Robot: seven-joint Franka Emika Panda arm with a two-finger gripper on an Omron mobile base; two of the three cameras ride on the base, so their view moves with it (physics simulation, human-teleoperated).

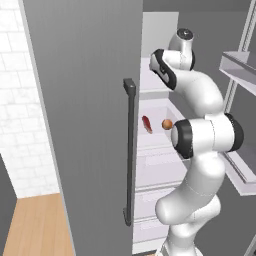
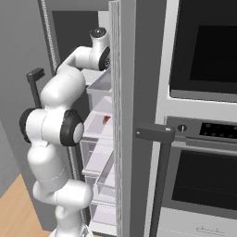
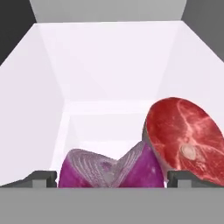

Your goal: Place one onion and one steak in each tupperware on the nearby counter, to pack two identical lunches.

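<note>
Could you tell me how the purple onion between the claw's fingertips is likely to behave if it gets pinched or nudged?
The onion looks rounded with a cut, ridged top, so it may roll or twist if nudged. It seems firm rather than floppy. It leans against the steak, so moving it might shift the steak. The open claw straddles it.

Just ahead of the hand: one purple onion between its fingertips and one red steak beside it. On a lower fridge shelf: one more steak and one brown onion.
</note>
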